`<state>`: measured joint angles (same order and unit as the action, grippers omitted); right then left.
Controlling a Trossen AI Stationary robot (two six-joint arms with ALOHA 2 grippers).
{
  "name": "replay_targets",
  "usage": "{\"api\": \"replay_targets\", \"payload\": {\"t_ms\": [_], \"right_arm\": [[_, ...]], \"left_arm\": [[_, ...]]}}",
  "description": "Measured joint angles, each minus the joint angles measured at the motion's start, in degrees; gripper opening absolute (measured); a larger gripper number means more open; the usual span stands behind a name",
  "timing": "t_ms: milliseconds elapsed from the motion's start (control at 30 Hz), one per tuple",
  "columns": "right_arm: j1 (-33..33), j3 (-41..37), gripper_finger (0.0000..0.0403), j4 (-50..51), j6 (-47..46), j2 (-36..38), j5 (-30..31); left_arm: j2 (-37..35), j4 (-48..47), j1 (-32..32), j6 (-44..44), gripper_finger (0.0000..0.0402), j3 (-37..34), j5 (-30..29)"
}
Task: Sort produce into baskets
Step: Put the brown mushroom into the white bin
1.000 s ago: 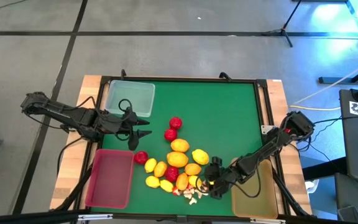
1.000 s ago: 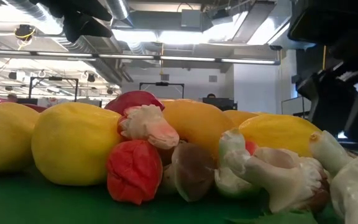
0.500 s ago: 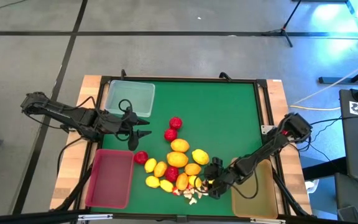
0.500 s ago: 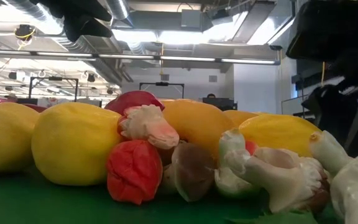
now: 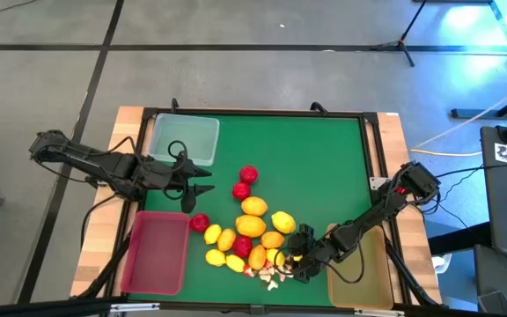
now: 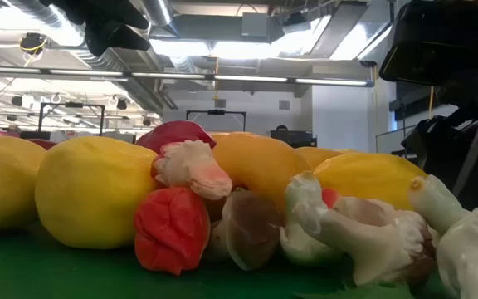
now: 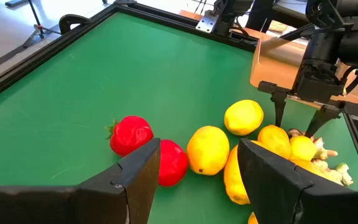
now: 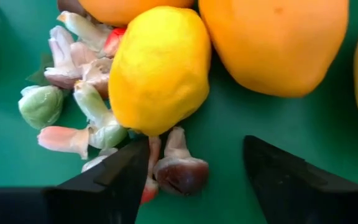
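Yellow and orange lemons (image 5: pixel 253 208), red strawberries (image 5: pixel 248 174) and tiny white-and-red bits (image 5: pixel 271 278) lie heaped by the table's (image 5: pixel 324 167) near edge, between the red tray (image 5: pixel 155 255) and tan tray (image 5: pixel 363 280). The right gripper (image 5: pixel 296 261) is low and open at a small mushroom beside a glossy yellow lemon, holding nothing. The left gripper (image 5: pixel 202 183) waits half open, empty, near the clear tray (image 5: pixel 183 138).

Produce (image 5: pixel 252 231) heaped on mat, baskets (image 5: pixel 157 251) empty at edges
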<state>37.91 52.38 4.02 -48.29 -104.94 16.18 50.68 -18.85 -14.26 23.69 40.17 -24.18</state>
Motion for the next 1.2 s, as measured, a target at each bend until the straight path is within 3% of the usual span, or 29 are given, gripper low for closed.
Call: {"api": "replay_targets", "payload": {"t_ms": [333,500,900,1200], "right_arm": [[-0.1,-0.1,0.0118,0.9,-0.4,0.0,0.3],[-0.1,-0.1,0.0074,0.8,-0.3,-0.1,0.3],[-0.6,-0.3,0.0077,1.4,2.2,5.8,-0.3],[-7.4,-0.3,0.0077,3.4,9.6,13.1,1.6]], "left_arm": [[0.0,0.0,0.0,-0.5,0.0210,0.0,0.0],[0.0,0.0,0.0,-0.5,0.0210,0.0,0.0],[-1.5,5.2,0.0,-1.8,0.0210,0.0,0.7],[-8.9,5.8,0.0,-5.5,0.0210,0.0,1.2]]}}
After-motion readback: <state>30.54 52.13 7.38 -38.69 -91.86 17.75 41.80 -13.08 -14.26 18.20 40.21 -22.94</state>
